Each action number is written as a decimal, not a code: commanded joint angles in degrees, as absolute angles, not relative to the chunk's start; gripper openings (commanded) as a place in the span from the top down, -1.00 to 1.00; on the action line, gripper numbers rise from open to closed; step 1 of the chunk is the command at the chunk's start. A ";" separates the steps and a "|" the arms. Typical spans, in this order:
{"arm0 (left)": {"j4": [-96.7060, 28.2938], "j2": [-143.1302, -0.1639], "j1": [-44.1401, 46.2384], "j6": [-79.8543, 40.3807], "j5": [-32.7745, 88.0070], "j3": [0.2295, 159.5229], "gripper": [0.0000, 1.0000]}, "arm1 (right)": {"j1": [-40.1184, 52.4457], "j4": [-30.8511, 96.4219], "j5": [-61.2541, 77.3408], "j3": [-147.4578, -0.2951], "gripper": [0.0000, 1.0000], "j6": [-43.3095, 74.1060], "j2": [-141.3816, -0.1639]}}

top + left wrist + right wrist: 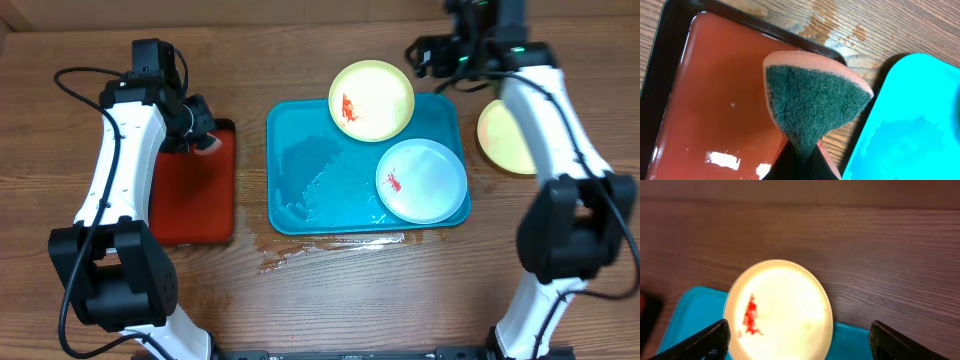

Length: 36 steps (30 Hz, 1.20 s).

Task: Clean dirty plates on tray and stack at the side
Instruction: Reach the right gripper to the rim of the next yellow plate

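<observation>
The turquoise tray (320, 190) holds a yellow-green plate (372, 100) with a red smear left of its middle and a pale blue-white plate (422, 180) with a small red smear left of its middle. A second yellow-green plate (505, 138) lies on the table right of the tray, partly hidden by my right arm. My right gripper (430, 55) is open beyond and to the right of the far smeared plate (780, 312); the tray shows beneath it (685, 315). My left gripper (200, 135) is shut on a pink sponge with a green scouring face (812, 97), over the red tray's (705, 100) right edge.
The red tray with black rim (195, 190) lies left of the turquoise tray and is wet. Water is spilled on the wood (300, 250) in front of the turquoise tray. The turquoise tray's left half is wet and bare.
</observation>
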<state>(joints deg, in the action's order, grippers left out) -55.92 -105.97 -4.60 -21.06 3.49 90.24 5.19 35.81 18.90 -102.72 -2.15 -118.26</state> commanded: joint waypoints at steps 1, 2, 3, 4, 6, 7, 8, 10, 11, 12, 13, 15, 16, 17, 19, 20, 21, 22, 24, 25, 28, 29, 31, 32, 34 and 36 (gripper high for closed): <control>-55.90 -104.88 -4.47 -21.19 4.12 90.02 0.92 | 6.94 34.24 11.53 -102.32 -0.75 -3.25 -122.19; -55.90 -104.88 -4.47 -21.19 4.12 90.02 0.91 | 7.35 33.76 10.39 -102.32 -0.71 -3.25 -123.15; -55.94 -104.88 -4.40 -21.19 4.14 90.02 0.92 | 7.53 33.34 9.91 -102.32 -0.69 -3.25 -123.87; -56.10 -104.88 -4.34 -21.19 4.12 90.02 0.92 | 7.55 32.56 9.93 -102.32 -0.68 -3.22 -124.77; -56.12 -104.88 -4.14 -21.19 4.12 90.02 0.92 | 7.55 31.57 9.82 -102.32 -0.63 -3.27 -126.15; -56.12 -104.88 -4.08 -21.19 4.12 90.02 0.92 | 7.49 31.38 9.87 -102.32 -0.63 -3.25 -126.37; -56.10 -104.88 -3.95 -21.19 4.12 90.02 0.92 | 7.49 31.07 9.82 -102.32 -0.61 -3.27 -127.20; -56.07 -104.88 -3.75 -21.19 4.10 90.02 0.92 | 7.49 30.68 9.65 -102.32 -0.50 -3.25 -129.03; -56.07 -104.88 -3.60 -21.19 4.10 90.02 0.92 | 7.49 30.63 9.67 -102.32 -0.50 -3.22 -129.73; -56.07 -104.88 -3.51 -21.19 4.10 90.02 0.92 | 7.51 30.48 9.69 -102.32 -0.49 -3.22 -130.43; -56.05 -104.88 -3.33 -21.19 4.08 90.02 0.91 | 7.57 30.26 9.72 -102.32 -0.43 -3.22 -131.20; -55.90 -104.88 -3.27 -21.19 4.10 90.02 0.92 | 7.68 30.17 9.69 -102.32 -0.33 -3.25 -131.98; -55.68 -104.88 -3.29 -21.19 4.10 90.02 0.92 | 7.73 30.06 9.72 -102.32 -0.23 -3.25 -132.38; -55.64 -104.88 -3.29 -21.19 4.10 90.02 0.92 | 7.73 30.00 9.69 -102.32 -0.21 -3.27 -132.49; -55.51 -104.88 -3.29 -21.19 4.10 90.02 0.92 | 7.73 29.76 9.69 -102.32 0.03 -3.25 -132.49; -55.48 -104.88 -3.27 -21.19 4.10 90.02 0.91 | 7.79 29.85 9.69 -102.32 0.14 -3.25 -132.49; -55.42 -104.88 -3.27 -21.19 4.10 90.02 0.91 | 8.01 29.95 9.69 -102.32 0.16 -3.25 -132.60; -55.31 -104.88 -3.27 -21.19 4.10 90.02 0.92 | 8.16 30.00 9.69 -102.32 0.16 -3.25 -132.70; -55.22 -104.88 -3.27 -21.19 4.10 90.02 0.92 | 8.47 30.02 9.69 -102.32 0.27 -3.25 -132.75; -55.22 -104.88 -3.27 -21.19 4.10 90.02 0.91 | 8.69 30.02 9.72 -102.32 0.47 -3.25 -132.75; -55.24 -104.88 -3.29 -21.19 4.10 90.02 0.91 | 9.39 30.55 10.70 -102.35 0.80 -3.20 -132.75; -55.22 -104.88 -3.27 -21.12 4.10 90.02 0.91 | 9.85 31.22 12.36 -102.43 0.92 -3.20 -132.64; -54.78 -104.88 -2.96 -18.85 5.48 90.02 0.92 | 10.90 33.71 15.42 -103.63 0.93 -3.03 -132.09; -54.46 -104.88 -2.57 -17.12 6.59 90.02 0.92 | 11.40 35.44 16.21 -104.57 0.93 -3.03 -131.74; -53.91 -104.88 -2.00 -15.07 8.71 90.02 0.92 | 12.36 38.74 16.40 -106.34 0.93 -2.83 -131.24; -53.39 -104.88 -0.54 -14.26 9.74 90.02 0.92 | 13.82 44.77 16.38 -109.23 0.93 -2.83 -130.61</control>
<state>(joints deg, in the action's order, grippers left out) -54.15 -105.97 -2.59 -17.74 6.28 90.24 12.08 41.25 14.92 -104.92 -2.96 -132.70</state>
